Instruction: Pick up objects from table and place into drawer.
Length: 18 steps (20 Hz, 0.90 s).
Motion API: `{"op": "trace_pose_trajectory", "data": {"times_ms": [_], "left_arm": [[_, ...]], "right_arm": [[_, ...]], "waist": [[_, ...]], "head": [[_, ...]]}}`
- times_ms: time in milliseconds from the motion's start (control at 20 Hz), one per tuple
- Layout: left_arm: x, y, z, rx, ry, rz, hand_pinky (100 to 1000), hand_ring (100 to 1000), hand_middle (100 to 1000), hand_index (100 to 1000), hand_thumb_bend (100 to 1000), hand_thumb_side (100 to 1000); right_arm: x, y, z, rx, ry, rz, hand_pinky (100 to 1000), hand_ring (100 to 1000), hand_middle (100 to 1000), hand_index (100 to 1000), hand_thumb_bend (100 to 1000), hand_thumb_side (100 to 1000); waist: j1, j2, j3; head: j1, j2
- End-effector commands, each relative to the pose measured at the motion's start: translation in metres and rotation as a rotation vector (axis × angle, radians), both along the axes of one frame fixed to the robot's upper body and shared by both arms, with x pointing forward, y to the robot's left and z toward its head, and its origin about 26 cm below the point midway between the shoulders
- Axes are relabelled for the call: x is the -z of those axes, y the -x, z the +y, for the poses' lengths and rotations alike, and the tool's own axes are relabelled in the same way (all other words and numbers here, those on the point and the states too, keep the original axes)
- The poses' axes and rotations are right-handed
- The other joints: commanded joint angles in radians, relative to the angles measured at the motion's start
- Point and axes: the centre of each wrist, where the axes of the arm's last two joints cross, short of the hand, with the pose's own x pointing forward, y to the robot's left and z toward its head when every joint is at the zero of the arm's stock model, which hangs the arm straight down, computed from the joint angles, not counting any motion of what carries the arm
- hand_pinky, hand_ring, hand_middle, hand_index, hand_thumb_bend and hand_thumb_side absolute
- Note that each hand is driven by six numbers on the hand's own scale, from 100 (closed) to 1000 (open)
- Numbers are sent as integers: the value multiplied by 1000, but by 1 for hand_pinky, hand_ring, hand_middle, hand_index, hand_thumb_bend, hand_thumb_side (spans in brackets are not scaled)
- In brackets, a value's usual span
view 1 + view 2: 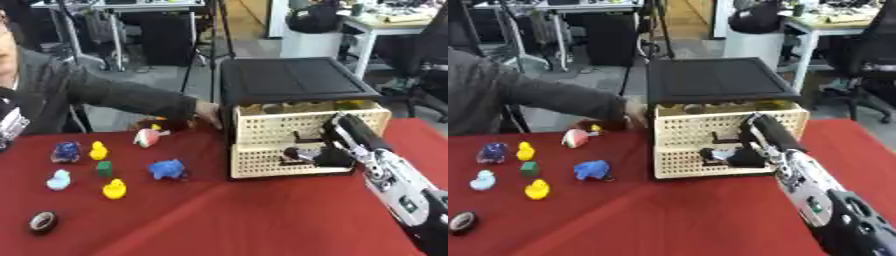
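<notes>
A cream perforated drawer unit (262, 131) with a black top (293, 77) stands at the table's back middle. Yellowish things show in its upper drawer, just under the black top. My right hand (331, 155) reaches in from the lower right and sits against the upper drawer front, fingers open at its dark handle (296, 154). Loose toys lie to the left: a blue figure (166, 169), two yellow ducks (115, 189) (98, 150), a pale blue duck (59, 180), a green block (104, 168), a dark blue toy (66, 151) and a red-and-white toy (149, 137). My left hand shows partly at the left edge.
A person's hand (208, 114) in a grey sleeve rests against the unit's left side. A roll of tape (42, 221) lies near the front left corner of the red tablecloth (262, 220). Desks and chairs stand behind the table.
</notes>
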Motion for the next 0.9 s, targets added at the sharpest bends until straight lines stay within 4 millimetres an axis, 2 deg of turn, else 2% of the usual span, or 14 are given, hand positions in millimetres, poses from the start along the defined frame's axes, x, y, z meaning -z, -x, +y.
{"op": "trace_pose_trajectory", "data": {"times_ms": [50,900], "left_arm": [[-10,2,3,-3,2,-34,381,398,418,624,672,614],[-10,2,4,-5,10,-35,383,392,415,624,667,615]], "right_arm": [[11,-2,-6,44,30,25,100,100,127,696,804,783],[0,-7,6,117,61,-122,100,100,123,696,779,828]], "waist": [[7,-2,3],[8,0,11]], "head": [[-4,-12],[-8,-18]]}}
